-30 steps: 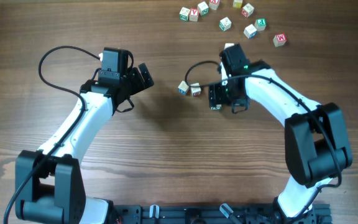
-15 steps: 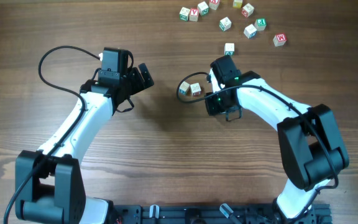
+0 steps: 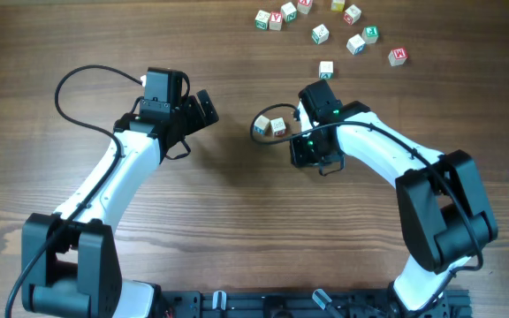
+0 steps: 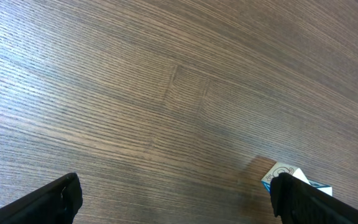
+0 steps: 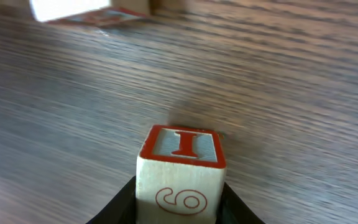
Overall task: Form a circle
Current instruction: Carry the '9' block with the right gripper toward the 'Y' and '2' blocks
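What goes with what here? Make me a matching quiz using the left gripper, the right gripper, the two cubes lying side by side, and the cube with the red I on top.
Things:
1. left gripper
2. right gripper
3. pair of cubes
4. red I cube

States or places:
A. clamped between two fingers
B. lying between the two grippers
C. open, holding nothing
D. shut on a cube

Pairs: 1-C, 2-D, 3-B, 4-A

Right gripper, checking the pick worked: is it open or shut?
Shut on the letter cube: the right gripper presses both its sides.
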Controlling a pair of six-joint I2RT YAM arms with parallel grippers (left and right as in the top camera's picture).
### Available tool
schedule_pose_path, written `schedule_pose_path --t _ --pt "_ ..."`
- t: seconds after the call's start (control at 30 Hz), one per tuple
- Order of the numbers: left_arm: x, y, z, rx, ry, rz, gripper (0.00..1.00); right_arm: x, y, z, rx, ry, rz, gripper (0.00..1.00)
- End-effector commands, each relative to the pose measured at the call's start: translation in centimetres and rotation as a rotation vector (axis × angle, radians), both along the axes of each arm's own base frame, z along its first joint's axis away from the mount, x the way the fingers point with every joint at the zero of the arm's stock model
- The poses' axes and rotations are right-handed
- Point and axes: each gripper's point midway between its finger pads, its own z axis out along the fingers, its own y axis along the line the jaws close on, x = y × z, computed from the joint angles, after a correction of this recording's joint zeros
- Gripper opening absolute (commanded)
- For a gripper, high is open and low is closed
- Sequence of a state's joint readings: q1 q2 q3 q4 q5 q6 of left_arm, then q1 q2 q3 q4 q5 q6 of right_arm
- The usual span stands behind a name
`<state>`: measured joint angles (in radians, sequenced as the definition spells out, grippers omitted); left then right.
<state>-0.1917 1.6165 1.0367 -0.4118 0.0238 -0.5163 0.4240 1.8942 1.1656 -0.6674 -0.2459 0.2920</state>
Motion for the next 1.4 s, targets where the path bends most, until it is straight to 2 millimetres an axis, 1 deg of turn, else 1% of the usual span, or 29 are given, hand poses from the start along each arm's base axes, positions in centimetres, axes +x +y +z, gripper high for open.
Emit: schedule_pose_path --t 0.0,0.03,0.1,0.17,0.23,0.27,0.33,0.43,0.47,0.53,0.6,0.63,0.67,0.73,0.87,1.0,1.07,1.2,1.37 --pt "1.5 -0.3 1.8 -0.013 -0.095 -0.013 1.0 -0.5 1.3 1.4 0.08 0.029 -0.059 0.21" --pt "1.7 -0.5 2.0 -0.021 -0.109 -0.02 1.0 -0.6 1.3 1.4 0.082 0.04 -0.08 0.2" --pt "1.5 -0.1 2.5 0.01 -0.115 -0.045 1.0 -0.8 1.7 1.5 0.106 0.053 -0.081 0.19" --pt "-0.5 1.9 2.7 0.056 -0.054 -0.018 1.0 -0.9 2.3 1.8 0.141 0.068 -0.082 0.19" --pt "-2.8 4.4 3.6 0.104 -0.002 0.054 1.0 -1.0 2.2 1.7 0.141 0.076 -0.095 0.19" --pt "-4.1 5.7 4.4 0.128 0.015 0.086 1.0 -1.1 2.2 1.7 0.139 0.079 -0.095 0.19" --pt "-6.5 6.9 6.3 0.131 0.014 0.116 1.0 -1.2 2.4 1.7 0.14 0.08 -0.092 0.19" --pt "-9.3 7.3 9.4 0.119 -0.054 0.128 1.0 -1.4 3.0 1.8 0.144 0.079 -0.092 0.19" --pt "-10.7 7.4 10.6 0.109 -0.094 0.138 1.0 -1.4 3.5 1.8 0.149 0.071 -0.081 0.19" --pt "-13.1 7.6 12.3 0.076 -0.163 0.172 1.0 -1.5 4.7 2.0 0.162 0.048 -0.05 0.19" --pt "-15.1 7.7 13.5 0.053 -0.228 0.189 1.0 -1.5 5.8 2.1 0.163 0.015 -0.02 0.2" --pt "-16.1 7.8 13.9 0.039 -0.265 0.199 1.0 -1.3 6.2 2.0 0.146 -0.014 -0.007 0.23" --pt "-17.0 7.9 14.1 0.034 -0.297 0.201 1.0 -0.9 6.2 1.9 0.113 -0.051 -0.007 0.25" --pt "-18.0 8.0 14.1 0.028 -0.333 0.202 1.0 -0.3 6.0 1.7 0.068 -0.093 -0.043 0.28" --pt "-19.2 8.1 14.0 0.023 -0.362 0.203 1.0 0.3 5.5 1.6 0.023 -0.128 -0.085 0.26" --pt "-19.2 8.1 13.8 0.025 -0.352 0.202 1.0 1.3 5.2 1.7 -0.006 -0.179 -0.102 0.26" --pt "-19.3 8.1 13.7 0.026 -0.348 0.202 1.0 1.6 5.4 1.8 0.0 -0.198 -0.094 0.26" --pt "-19.3 8.1 13.7 0.026 -0.348 0.202 1.0 1.3 5.9 1.7 0.0 -0.199 -0.082 0.26" --pt "-19.3 8.1 13.7 0.025 -0.348 0.202 1.0 0.9 7.0 1.0 0.006 -0.194 -0.075 0.26"
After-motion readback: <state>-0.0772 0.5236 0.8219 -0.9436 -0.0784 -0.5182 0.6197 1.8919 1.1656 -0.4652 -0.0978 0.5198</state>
